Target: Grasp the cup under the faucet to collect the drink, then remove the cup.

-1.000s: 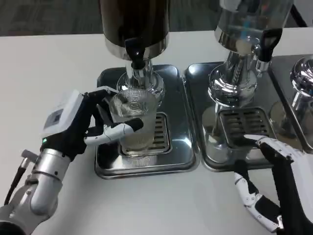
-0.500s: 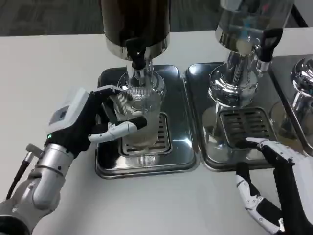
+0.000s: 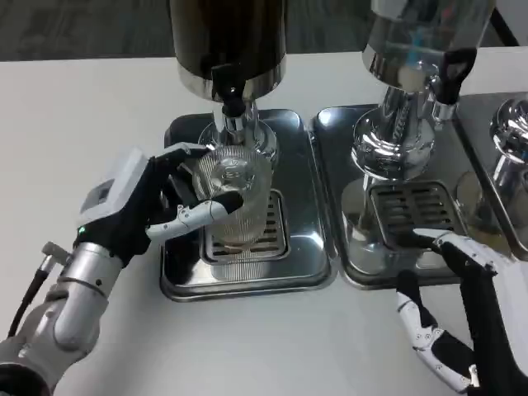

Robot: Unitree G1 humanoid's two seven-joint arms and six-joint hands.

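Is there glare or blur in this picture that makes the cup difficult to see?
Head view: sharp overall. Bright reflections lie on the steel drip tray and chrome dispenser stem. The clear ribbed cup is see-through, so its edges blend with the metal behind; the left hand gripping it covers its left side.

Left hand (image 3: 144,210) curled, gripping; right hand (image 3: 466,318) open, fingers spread.
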